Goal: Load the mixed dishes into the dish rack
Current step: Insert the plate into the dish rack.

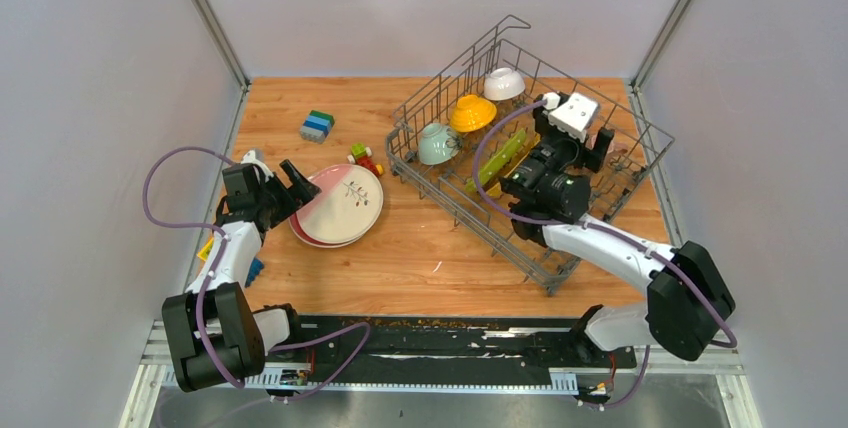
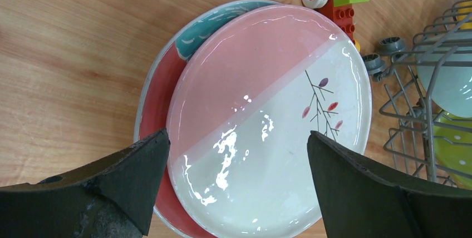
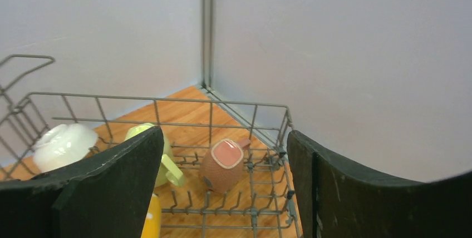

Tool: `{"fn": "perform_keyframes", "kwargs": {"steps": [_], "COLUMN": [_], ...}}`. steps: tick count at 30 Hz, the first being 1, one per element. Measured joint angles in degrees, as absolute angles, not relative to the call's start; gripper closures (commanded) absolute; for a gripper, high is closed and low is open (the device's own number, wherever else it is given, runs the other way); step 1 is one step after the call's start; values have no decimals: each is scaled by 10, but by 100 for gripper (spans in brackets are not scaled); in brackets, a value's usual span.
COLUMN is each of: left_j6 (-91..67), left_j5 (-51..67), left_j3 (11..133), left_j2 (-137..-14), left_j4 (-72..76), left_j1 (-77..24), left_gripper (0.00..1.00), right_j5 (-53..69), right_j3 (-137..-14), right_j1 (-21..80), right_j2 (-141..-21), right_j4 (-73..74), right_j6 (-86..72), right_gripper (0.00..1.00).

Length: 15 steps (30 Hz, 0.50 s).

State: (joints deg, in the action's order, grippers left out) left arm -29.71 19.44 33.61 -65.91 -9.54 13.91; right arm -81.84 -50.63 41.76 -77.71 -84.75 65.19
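The grey wire dish rack (image 1: pixel 455 203) stands at the back right. In it are a white bowl (image 1: pixel 503 83), a yellow bowl (image 1: pixel 472 113), a pale mug (image 1: pixel 437 143) and a lime-green plate (image 1: pixel 500 160). My right gripper (image 3: pixel 222 182) hangs open over the rack's far end, nothing between its fingers. Below and beyond it a pink mug (image 3: pixel 225 165) lies tilted on the tines beside a pale-green mug (image 3: pixel 167 168). A pink-and-white plate with a branch pattern (image 2: pixel 267 121) tops a stack on a red-and-teal plate (image 2: pixel 158 99). My left gripper (image 2: pixel 238 154) is open just above that stack.
Toy blocks (image 1: pixel 317 126) lie at the back left, and more (image 1: pixel 365 156) between the plate stack and the rack. Another block (image 1: pixel 207 248) sits under my left arm. Grey walls enclose the table on three sides, close to the rack's right side.
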Motion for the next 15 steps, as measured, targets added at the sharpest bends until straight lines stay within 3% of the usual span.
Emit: {"fn": "perform_keyframes", "kwargs": {"steps": [4,6,9,12,15], "left_j6": [-297,-297,-297,-297,-297], "left_j5": [194,194,194,194,194], "left_j3": [336,336,336,336,336], "left_j2": [-659,-659,-659,-659,-659], "left_j4": [-95,-95,-95,-95,-95], "left_j1": [139,139,139,139,139], "left_gripper": [0,0,0,0,0], "right_j5": [-759,-672,-477,-399,-354], "right_j3": [-509,-533,-607,-610,-637], "right_j1": [483,544,592,585,495], "right_j2": [-746,-697,-627,-548,-518], "right_j4": [-771,-572,-295,-185,-63], "right_j6": [592,469,285,172,57], "right_gripper": [10,3,0,0,1]}}
